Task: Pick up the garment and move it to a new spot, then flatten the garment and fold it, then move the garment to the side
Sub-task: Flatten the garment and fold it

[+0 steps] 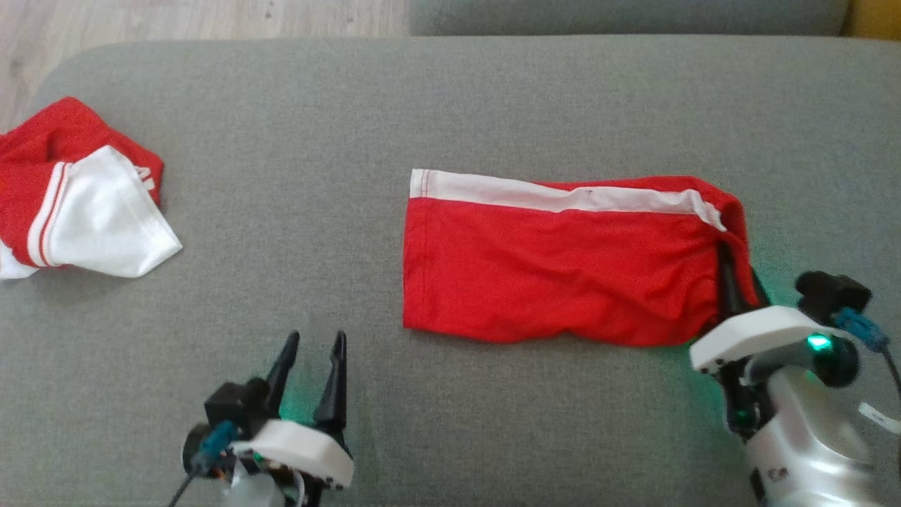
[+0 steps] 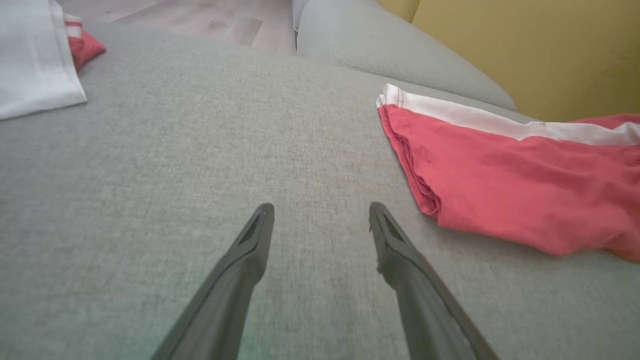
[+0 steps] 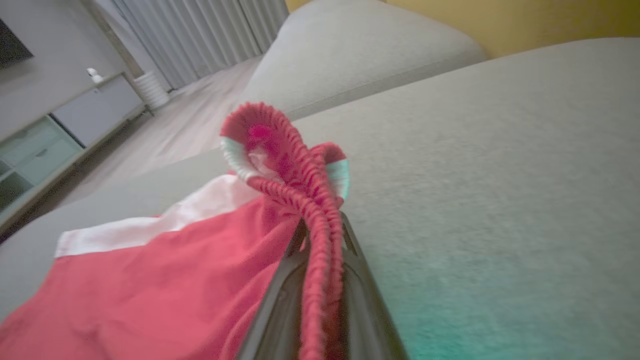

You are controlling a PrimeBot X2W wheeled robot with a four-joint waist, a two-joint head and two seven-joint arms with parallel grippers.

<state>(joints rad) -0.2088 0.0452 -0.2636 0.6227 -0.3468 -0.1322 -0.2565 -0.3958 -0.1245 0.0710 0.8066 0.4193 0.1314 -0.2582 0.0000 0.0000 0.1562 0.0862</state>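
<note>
My right gripper [image 1: 735,282] is clamped on the right end of the red shorts [image 1: 556,274]. Their long axis runs left along the sofa cushion [image 1: 450,105] toward my open left gripper [image 1: 316,338].

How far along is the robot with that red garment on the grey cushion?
Nearly finished, it seems. The red garment already lies flat in a folded rectangle on the grey cushion. The right gripper is clamped on its bunched end; the left gripper is open, off the cloth. Left to do, probably: folding it once more.
</note>
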